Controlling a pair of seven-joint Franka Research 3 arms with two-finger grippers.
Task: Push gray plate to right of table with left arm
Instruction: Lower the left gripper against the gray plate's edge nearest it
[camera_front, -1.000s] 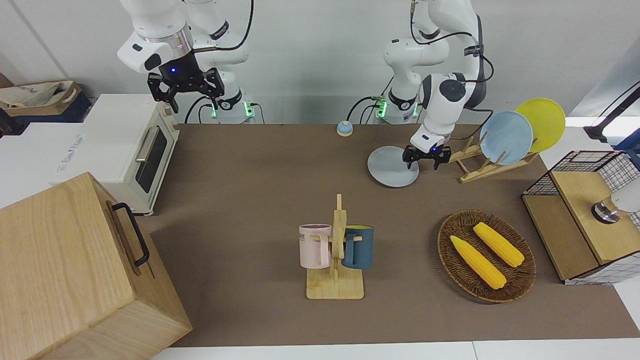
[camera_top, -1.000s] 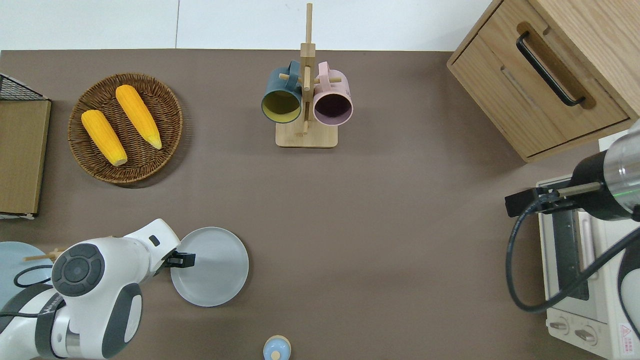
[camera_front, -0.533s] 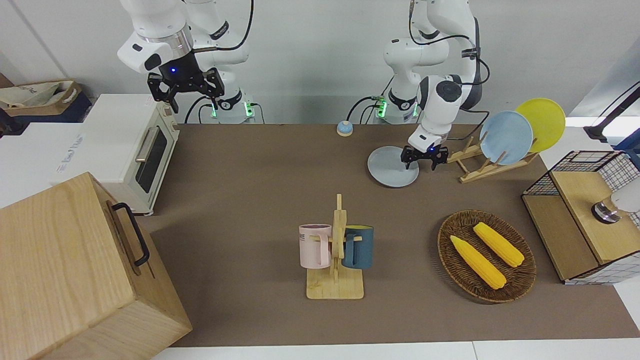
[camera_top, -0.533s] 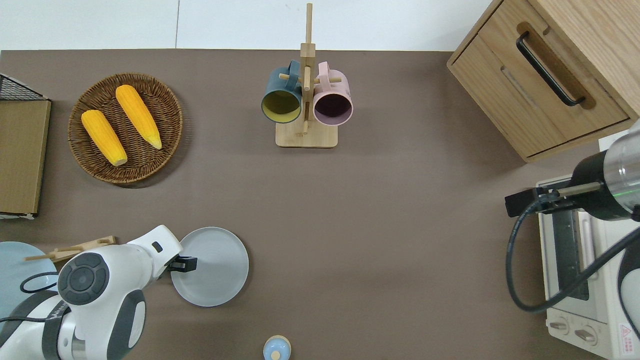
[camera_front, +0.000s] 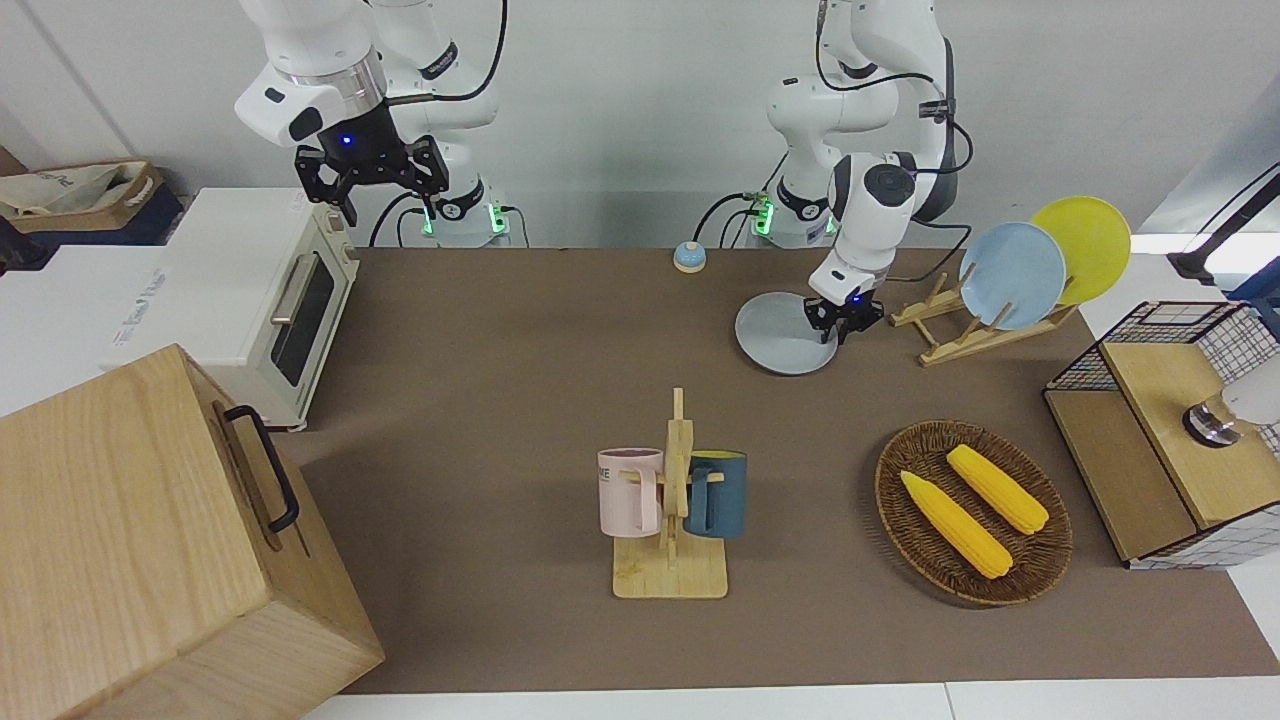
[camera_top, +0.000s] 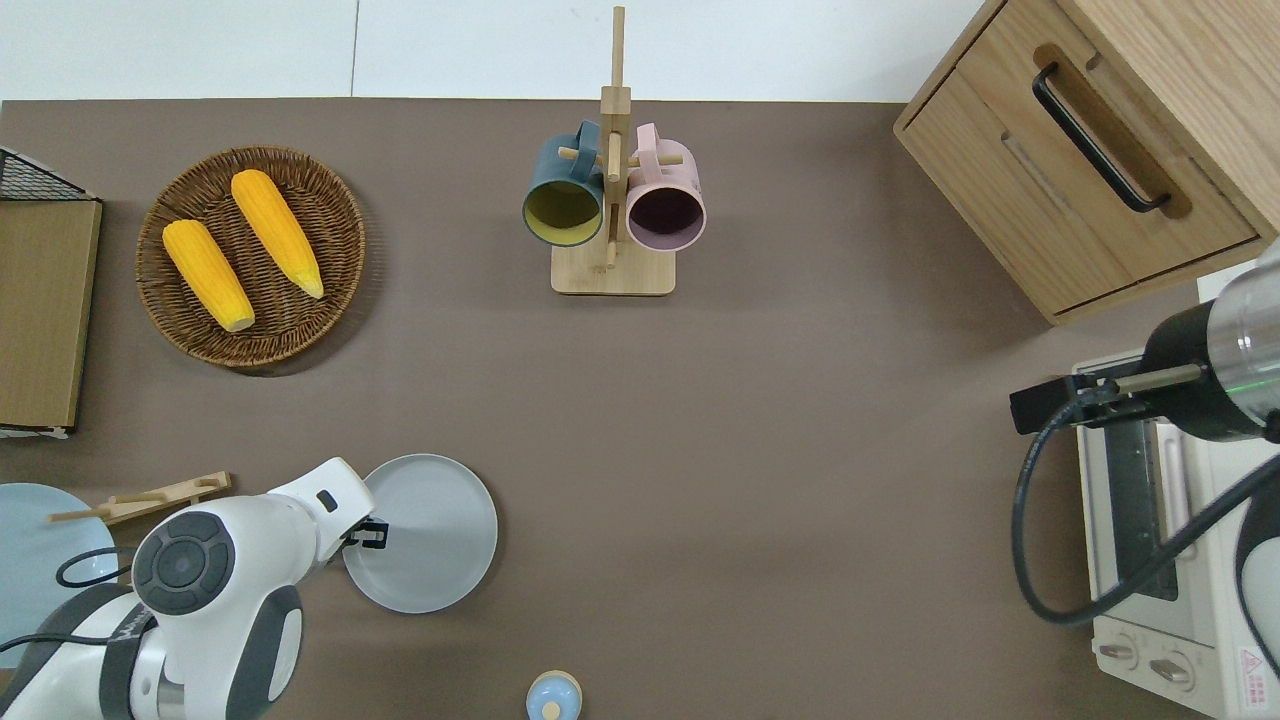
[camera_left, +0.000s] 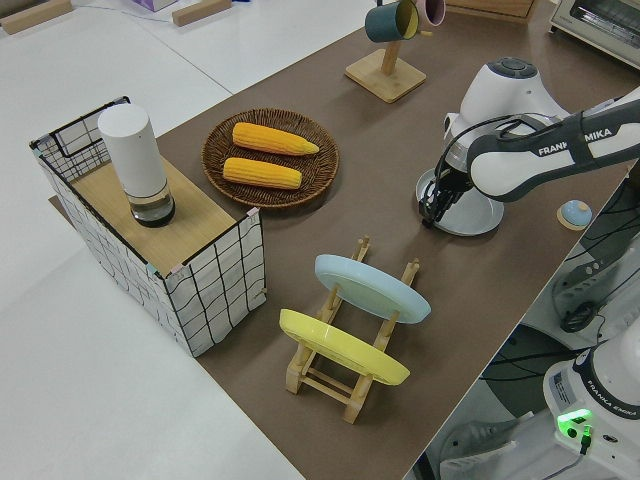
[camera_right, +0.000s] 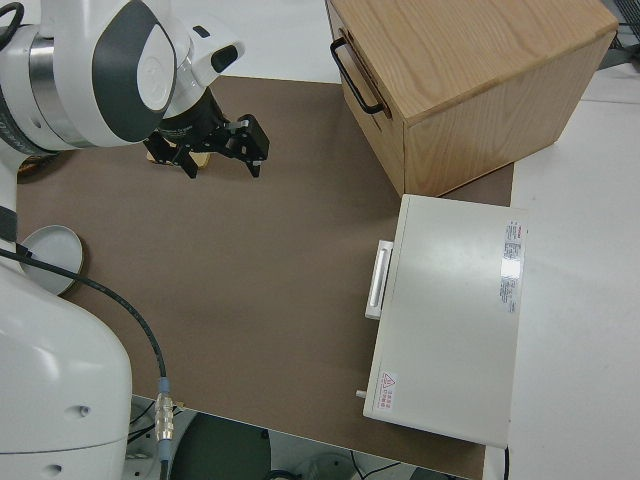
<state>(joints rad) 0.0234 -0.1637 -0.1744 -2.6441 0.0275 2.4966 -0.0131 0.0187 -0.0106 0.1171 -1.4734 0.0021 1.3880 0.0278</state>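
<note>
The gray plate (camera_front: 778, 338) lies flat on the brown table (camera_front: 500, 350), close to the robots toward the left arm's end. It also shows in the overhead view (camera_top: 432, 535) and the left side view (camera_left: 478, 216). My left gripper (camera_front: 845, 322) is down at table level against the plate's rim, on the side toward the dish rack; it shows in the overhead view (camera_top: 370, 534) and the left side view (camera_left: 432, 206). My right gripper (camera_front: 372, 172) is open, empty and parked.
A wooden dish rack (camera_front: 950, 330) with a light blue plate (camera_front: 1012, 275) and a yellow plate (camera_front: 1085, 245) stands beside the left gripper. A small bell (camera_front: 689, 257), a mug tree (camera_front: 675, 500), a corn basket (camera_front: 975, 512), a toaster oven (camera_front: 270, 300) and a wooden cabinet (camera_front: 150, 540) are on the table.
The left arm has moved down slightly at the plate's rim and its gripper is closing, so the gripper looks narrower. The gray plate has not visibly moved. The right arm is still.
</note>
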